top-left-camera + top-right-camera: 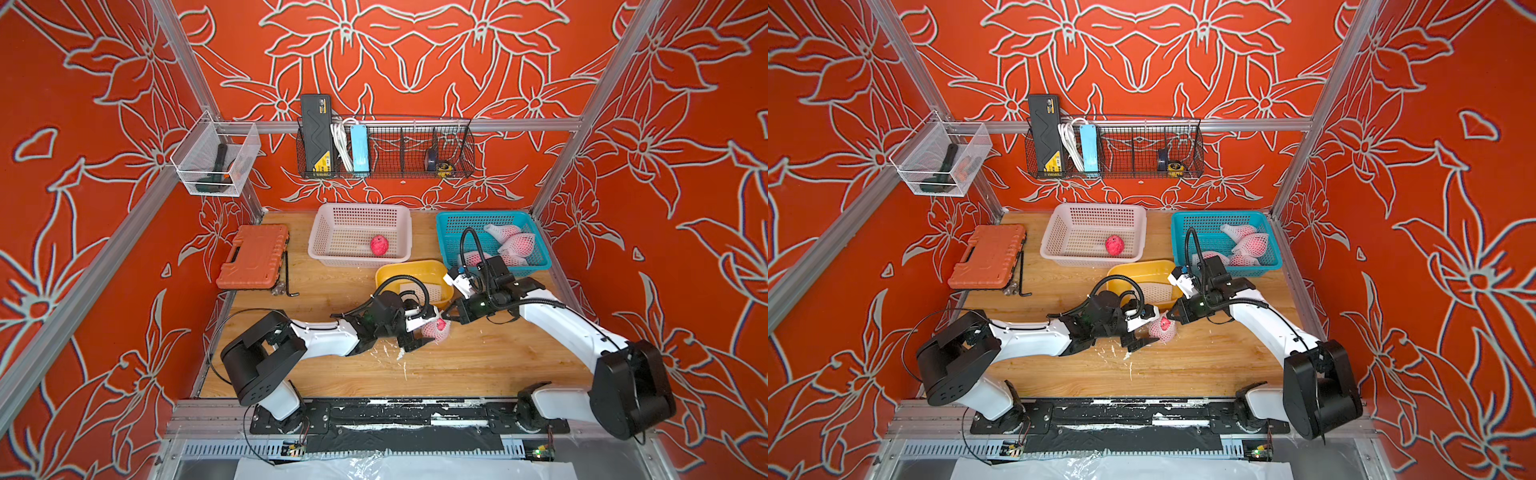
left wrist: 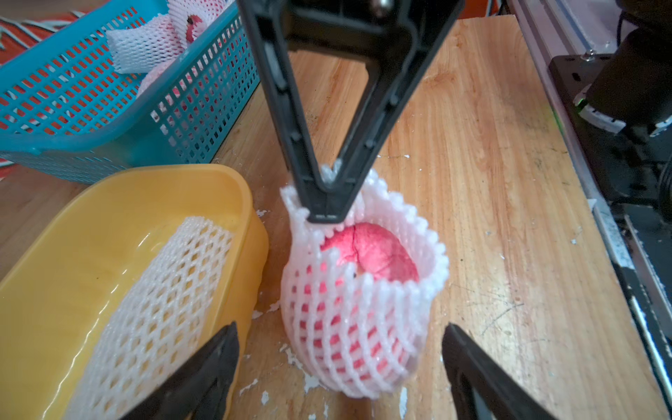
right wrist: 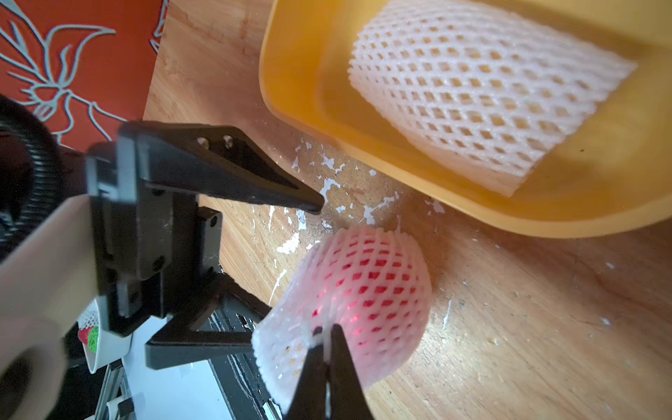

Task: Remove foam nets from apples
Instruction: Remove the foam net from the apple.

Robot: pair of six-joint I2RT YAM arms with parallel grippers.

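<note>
A pinkish-red apple [image 2: 374,254] stands on the wooden table inside a white foam net [image 2: 360,316], seen in both top views [image 1: 437,330] [image 1: 1163,328]. My right gripper [image 3: 325,338] is shut on the net's upper rim, pinching the foam edge [image 2: 327,214]. My left gripper [image 2: 340,329] is open, one finger on each side of the netted apple and not touching it. An empty foam net [image 3: 483,98] lies in the yellow tub [image 1: 388,272]. A bare apple [image 1: 379,245] sits in the white basket [image 1: 324,232]. Several netted apples [image 1: 515,243] lie in the blue basket [image 1: 449,232].
The yellow tub's wall [image 2: 145,174] is right beside the netted apple. An orange tool case [image 1: 253,257] and a hex key [image 1: 289,278] lie at the table's left. White foam flakes [image 3: 329,185] are scattered on the wood. Wall baskets hang at the back.
</note>
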